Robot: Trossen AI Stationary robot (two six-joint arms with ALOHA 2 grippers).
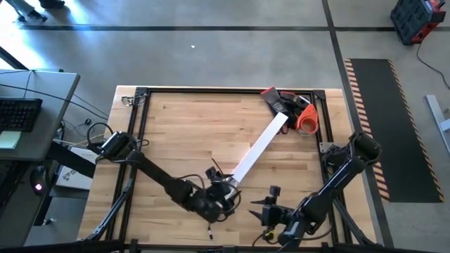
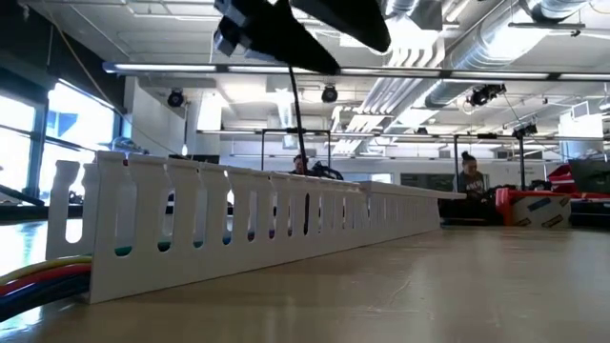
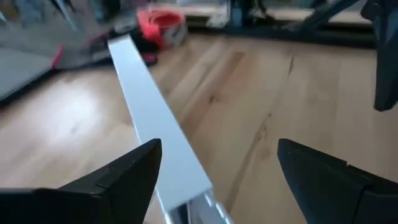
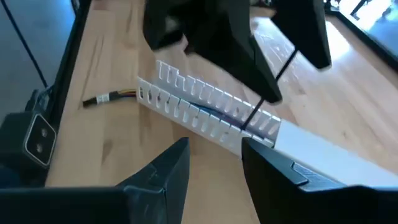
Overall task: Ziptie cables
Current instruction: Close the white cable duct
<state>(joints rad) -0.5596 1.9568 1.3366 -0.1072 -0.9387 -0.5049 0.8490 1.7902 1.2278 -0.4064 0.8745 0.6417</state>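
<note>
A: Looking at the near edge of the pale wooden table (image 1: 190,133), what is hard to make out?

B: The cables (image 4: 107,98). Only a short coloured bundle with a dark tip shows, lying on the wood and running into the near end of the long white slotted plastic channel (image 1: 256,149). In the low view yellow, red and blue strands (image 2: 38,273) enter that slotted wall at the picture's edge; the rest is hidden inside.

A: And the grippers?

B: The left gripper (image 3: 217,174) hangs just over the channel's near end, fingers spread wide, nothing between them. A thin dark strip, perhaps a ziptie, hangs from it, though its lower end is lost against the channel. The right gripper (image 4: 214,168) sits at the near edge, beside the channel, jaws narrowly apart and empty.

A: Room to move?

B: Bare wood lies left and right of the channel, inside a black metal frame (image 1: 140,112). At the far corner the channel ends beside a red, black and orange heap of tools (image 1: 292,107).

A: Any writing?

B: None I can read.
</note>
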